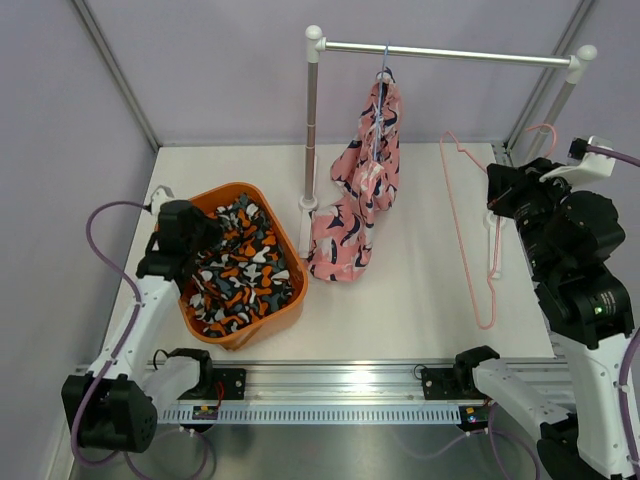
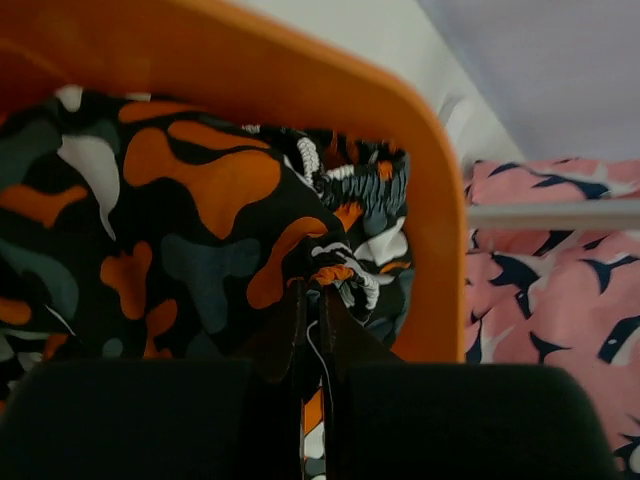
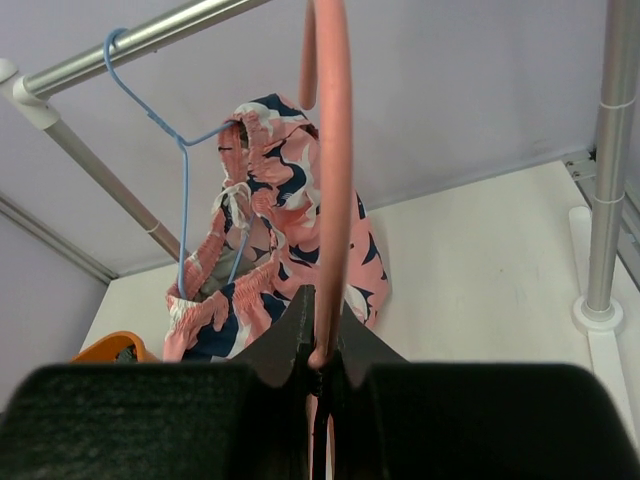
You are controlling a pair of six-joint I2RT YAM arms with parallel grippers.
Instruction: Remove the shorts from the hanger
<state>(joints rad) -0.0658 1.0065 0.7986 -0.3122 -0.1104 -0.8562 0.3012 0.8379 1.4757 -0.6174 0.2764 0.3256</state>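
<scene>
Pink shorts are on the blue hanger, which hooks over the rack's rail near the L post. They hang bunched, lower end slumped onto the table just beside the orange basket. In the right wrist view the blue wire runs through the waistband area, fabric draped to both sides of it.

Camo shorts (orange, black, white, grey) lie crumpled inside the basket, off any hanger.

Left gripper is down in the basket w/ fingers pressed together, tips right against the camo cloth. Can't tell whether a fold is nipped between them.

Right gripper is on the R side of the table, well apart from the rack's hanging load, fingers clamped on a bare pink hanger. The wire passes between the pads and rises straight up in the wrist view. From the top cam that hanger stretches along the table's R part — hook end toward the back wall, far end toward the near edge.
</scene>
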